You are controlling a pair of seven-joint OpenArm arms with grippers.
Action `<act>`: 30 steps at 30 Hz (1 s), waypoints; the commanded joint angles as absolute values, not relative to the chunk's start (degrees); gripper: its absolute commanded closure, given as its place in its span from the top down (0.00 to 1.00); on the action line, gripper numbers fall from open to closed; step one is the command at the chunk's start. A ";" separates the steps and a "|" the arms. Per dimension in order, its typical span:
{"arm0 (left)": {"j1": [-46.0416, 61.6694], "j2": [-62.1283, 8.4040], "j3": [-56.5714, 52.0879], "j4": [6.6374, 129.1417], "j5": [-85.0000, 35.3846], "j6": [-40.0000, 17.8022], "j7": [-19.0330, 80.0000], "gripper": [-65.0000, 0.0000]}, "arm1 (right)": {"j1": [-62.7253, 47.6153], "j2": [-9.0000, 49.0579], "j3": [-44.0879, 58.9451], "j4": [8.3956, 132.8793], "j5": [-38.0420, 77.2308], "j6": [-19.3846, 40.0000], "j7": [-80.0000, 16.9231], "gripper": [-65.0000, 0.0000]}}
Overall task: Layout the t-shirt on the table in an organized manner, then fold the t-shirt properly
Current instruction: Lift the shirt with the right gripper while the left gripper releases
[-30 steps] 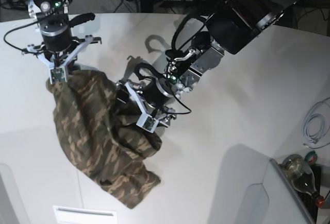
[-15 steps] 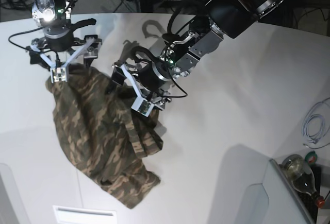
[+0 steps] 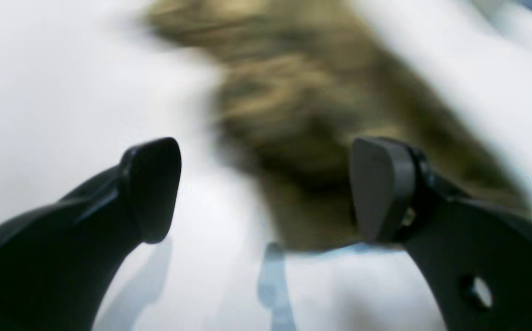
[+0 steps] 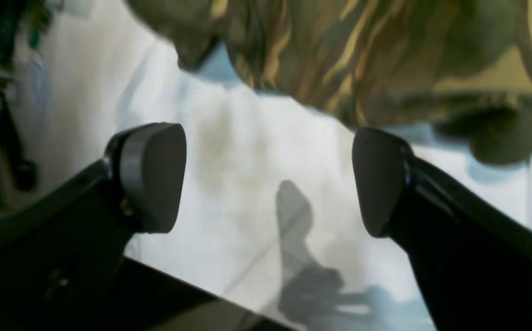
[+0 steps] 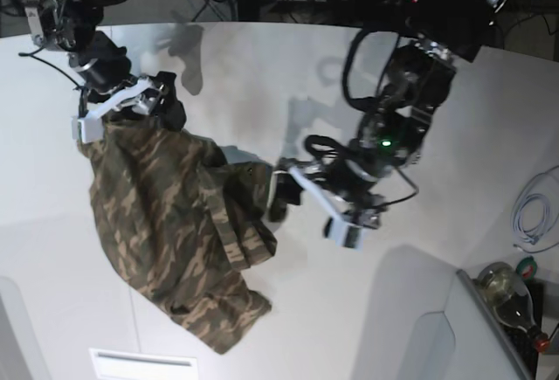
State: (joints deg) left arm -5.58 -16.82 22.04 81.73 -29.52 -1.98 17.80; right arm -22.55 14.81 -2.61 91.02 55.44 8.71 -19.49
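The shirt (image 5: 179, 231) lies crumpled on the counter (image 5: 419, 135), bunched in a long heap toward its near left part, not yet spread. The left gripper (image 5: 319, 196) has swung off the cloth to bare counter just beside its right edge, jaws released and empty. Farther back, the right gripper (image 5: 122, 111) has let go of the shirt's far corner; its jaws gape just above it. Layout likely needs fresh grips.
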 commanded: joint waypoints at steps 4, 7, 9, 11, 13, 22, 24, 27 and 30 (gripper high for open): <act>-0.48 -22.55 13.05 84.44 -30.02 -3.21 16.75 0.84 | -18.95 15.16 -4.97 86.20 61.58 11.91 -21.41 0.80; 4.62 -26.33 6.11 84.26 -30.02 -3.30 16.48 0.84 | -16.40 13.58 -6.11 81.54 63.08 12.09 -21.49 0.80; 7.69 -27.30 1.36 84.53 -30.02 -3.38 16.40 0.84 | -14.99 12.97 -6.64 79.34 63.08 12.09 -21.49 0.80; 10.15 -27.56 -2.86 84.88 -30.02 -3.47 16.40 0.84 | -13.23 12.70 -7.52 77.05 63.08 12.09 -21.49 0.80; 11.74 -27.56 -6.20 85.14 -30.02 -4.70 16.40 0.84 | -11.12 12.18 -8.66 73.98 63.08 12.00 -21.23 0.80; 13.76 -27.21 -9.54 86.90 -30.02 -7.34 16.40 0.84 | -18.07 10.33 -3.91 80.84 63.08 1.71 -20.09 0.80; 13.49 -27.21 -9.63 86.81 -30.02 -7.34 16.40 0.84 | -19.21 10.42 -3.91 81.63 63.08 -0.57 -18.33 0.80; 13.23 -27.21 -9.27 86.81 -30.02 -7.34 16.40 0.84 | -17.71 10.68 -3.91 78.46 63.08 -0.75 -15.87 0.80; 13.23 -27.21 -9.19 86.81 -30.02 -7.34 16.40 0.84 | -14.46 10.77 -4.00 73.54 62.99 -0.75 -15.34 0.80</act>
